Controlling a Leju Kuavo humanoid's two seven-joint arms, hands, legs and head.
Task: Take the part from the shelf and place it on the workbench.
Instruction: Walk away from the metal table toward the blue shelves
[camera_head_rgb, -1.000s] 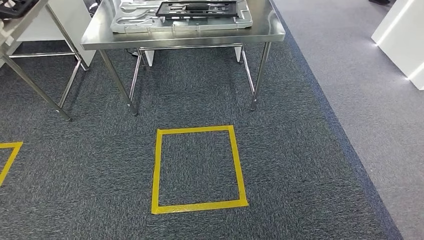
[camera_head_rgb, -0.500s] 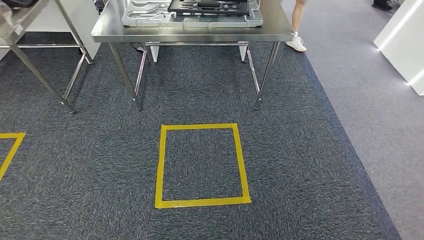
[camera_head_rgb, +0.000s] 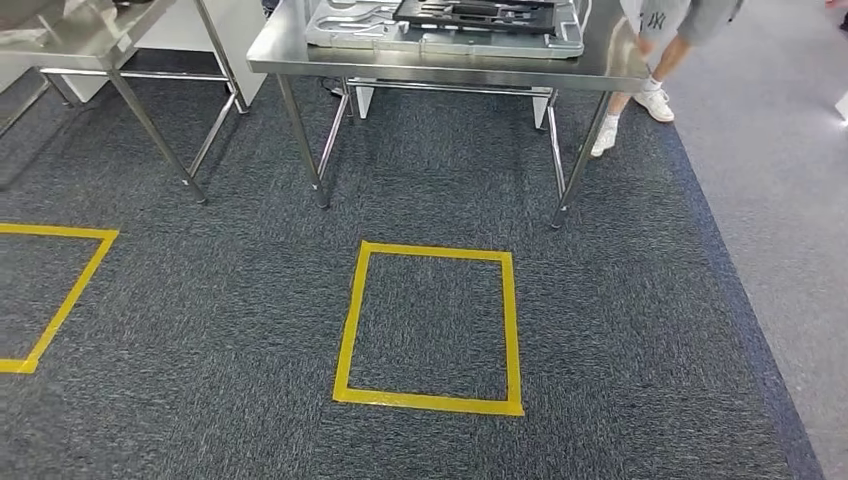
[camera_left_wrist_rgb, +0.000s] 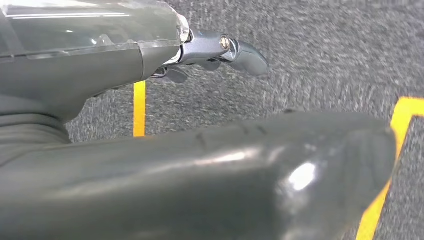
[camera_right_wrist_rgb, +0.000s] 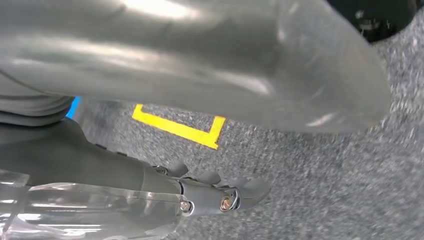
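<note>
Both the left robot hand and right robot hand hang uncurled, holding nothing.

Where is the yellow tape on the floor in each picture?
Head view: yellow tape forms a square on the carpet before the steel table.
Left wrist view: a tape strip beyond the left hand.
Right wrist view: a tape corner beyond the right hand.
Shared landmark: the dark speckled carpet.
</note>
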